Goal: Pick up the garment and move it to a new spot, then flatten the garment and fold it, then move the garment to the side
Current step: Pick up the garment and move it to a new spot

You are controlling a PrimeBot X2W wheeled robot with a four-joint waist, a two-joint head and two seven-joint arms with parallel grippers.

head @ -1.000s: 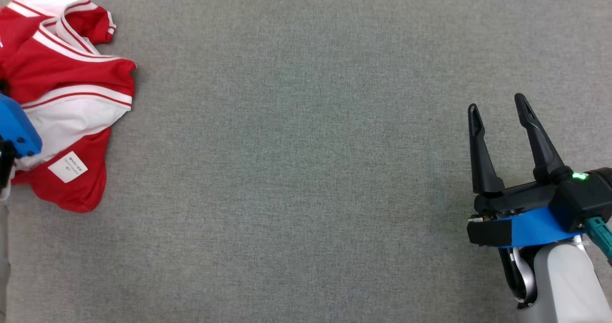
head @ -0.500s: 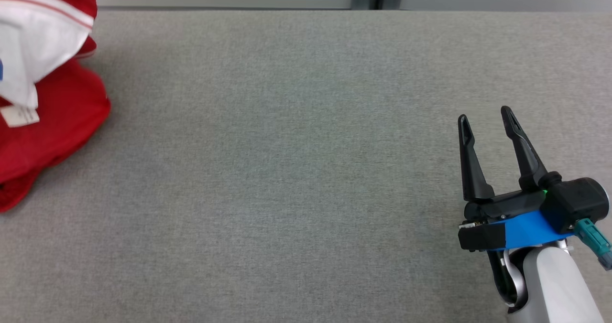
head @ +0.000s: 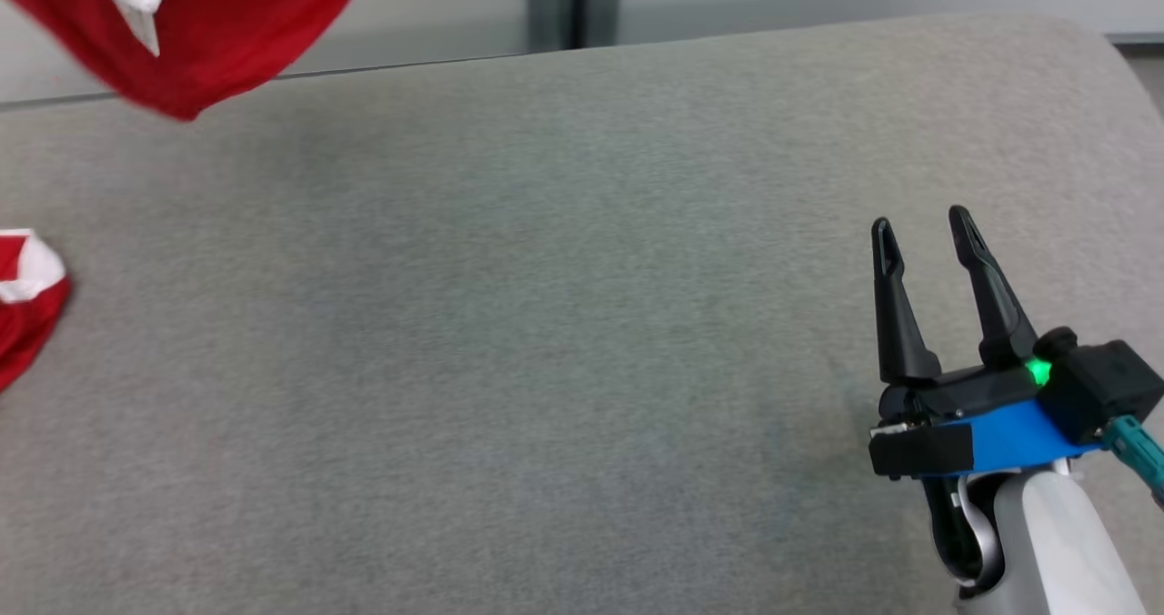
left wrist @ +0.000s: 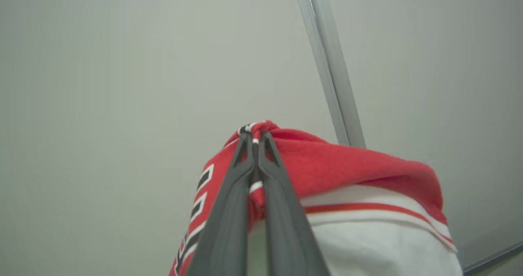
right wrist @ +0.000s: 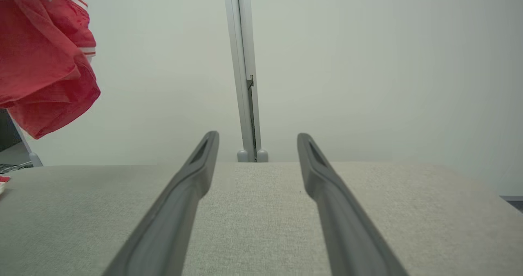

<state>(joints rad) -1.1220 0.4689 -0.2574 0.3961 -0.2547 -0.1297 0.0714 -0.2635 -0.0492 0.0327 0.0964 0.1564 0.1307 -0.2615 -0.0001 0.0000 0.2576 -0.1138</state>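
Left tool (left wrist: 256, 139) pinched tight on a bunched red-and-white fold of the garment (left wrist: 347, 170). The cloth drapes down past the tool and its lower part is cut off. Right tool (head: 918, 228) spread wide, empty, over the near right of the surface (head: 546, 324). Head view: visible part of the garment hangs above the surface's far left edge, mostly out of frame. Red-white scrap (head: 23, 297) lies at the surface's left edge, cut off; can't tell if it's the same garment.

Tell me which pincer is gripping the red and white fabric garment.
The left pincer, shut on the red and white fabric garment; the right pincer stands open and empty.
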